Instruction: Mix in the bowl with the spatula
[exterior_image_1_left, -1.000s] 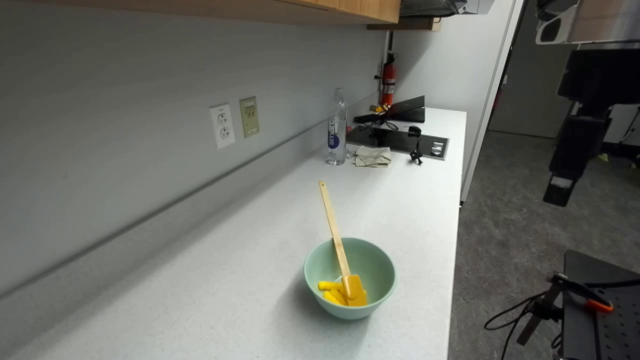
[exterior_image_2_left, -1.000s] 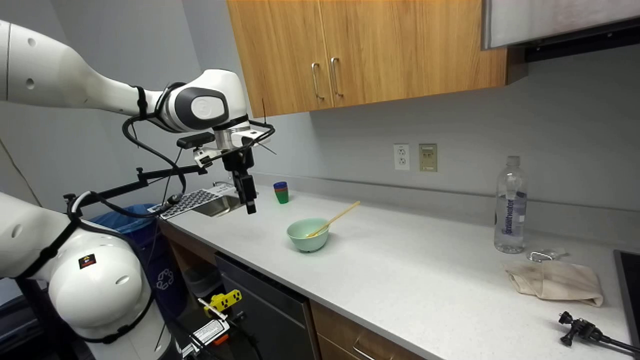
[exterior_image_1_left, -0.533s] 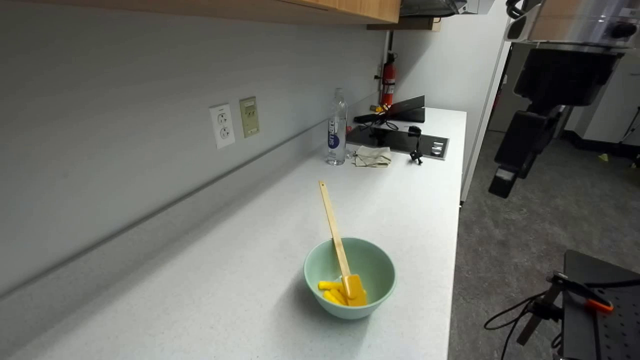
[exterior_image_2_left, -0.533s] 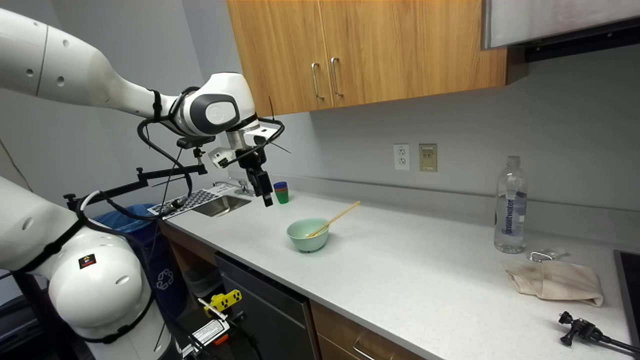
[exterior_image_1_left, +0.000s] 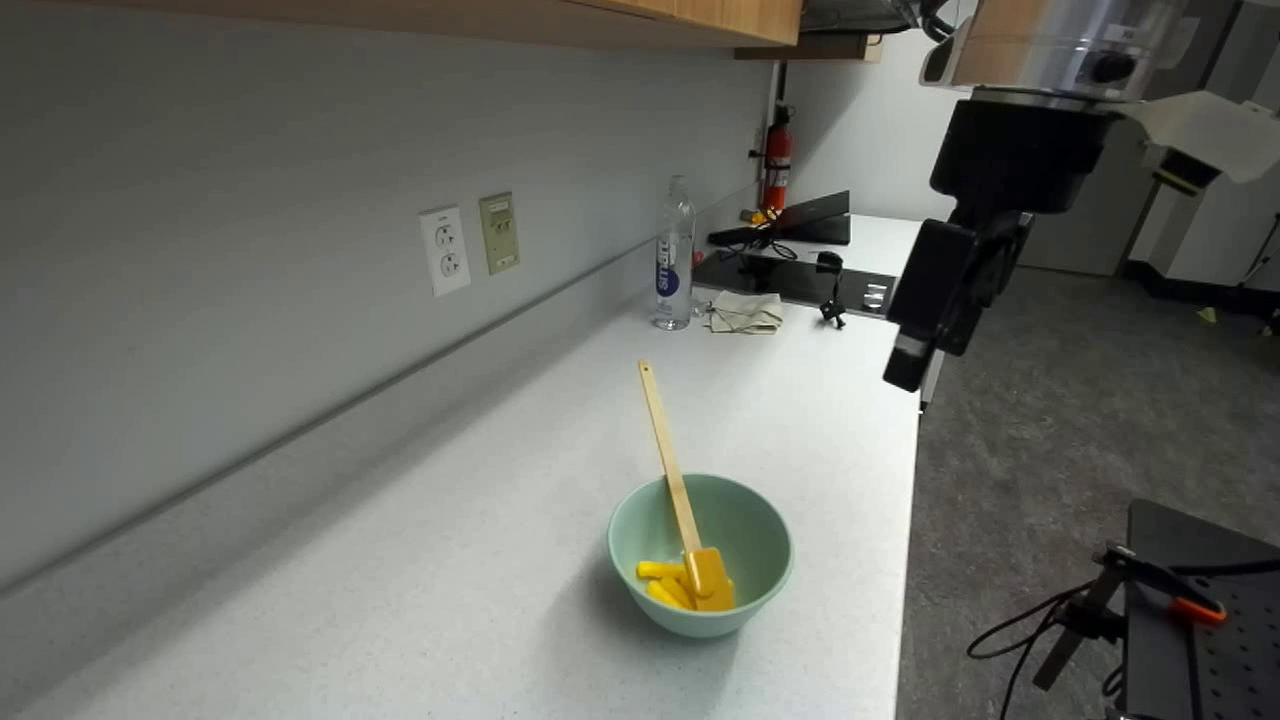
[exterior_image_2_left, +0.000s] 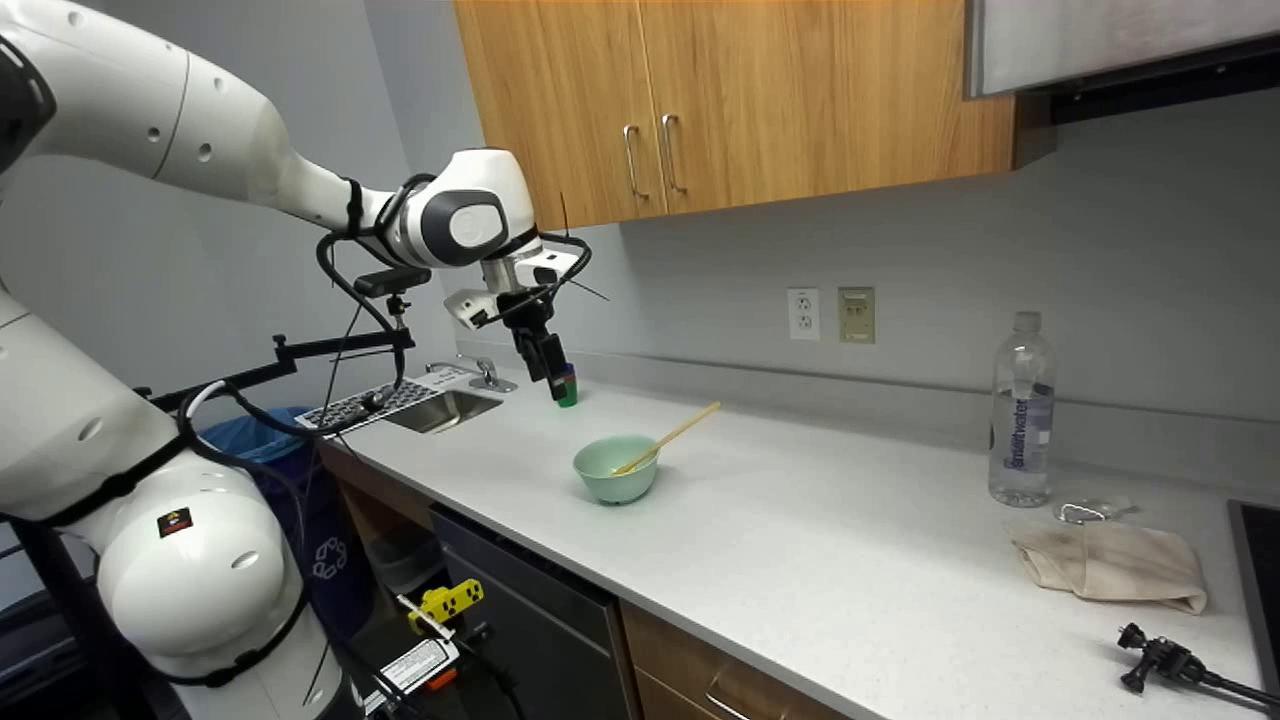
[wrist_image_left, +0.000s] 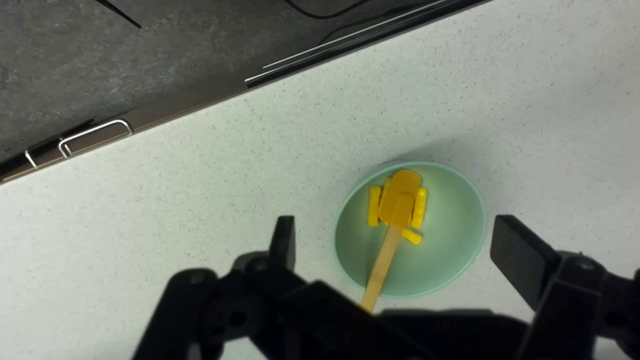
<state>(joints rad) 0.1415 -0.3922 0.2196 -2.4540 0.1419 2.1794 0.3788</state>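
Wrist view: gripper (wrist_image_left: 395, 232) jaws spread, nothing grasped. Bowl (wrist_image_left: 445, 245) on counter (wrist_image_left: 200, 200). Spatula (wrist_image_left: 392, 240) inside among yellow pieces (wrist_image_left: 374, 206), handle (wrist_image_left: 379, 277) leaning out at 7 o'clock, presumably for easy grasping.

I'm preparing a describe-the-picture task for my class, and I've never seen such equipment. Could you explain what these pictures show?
The machine is a white robot arm. At its tip, a black end effector grasps things with two fingers. Pictures showing the wall come from two cameras outside the robot; the picture looking down past the fingers comes from a wrist camera.

On the pale counter sits a mint-green bowl with yellow pieces inside. A spatula rests in it, its yellow blade among those pieces and its wooden handle leaning out. Farther along are a standing water bottle and a folded cloth.

Nothing is held: the fingers are spread apart above the counter, clear of the spatula, so no mixing is happening.
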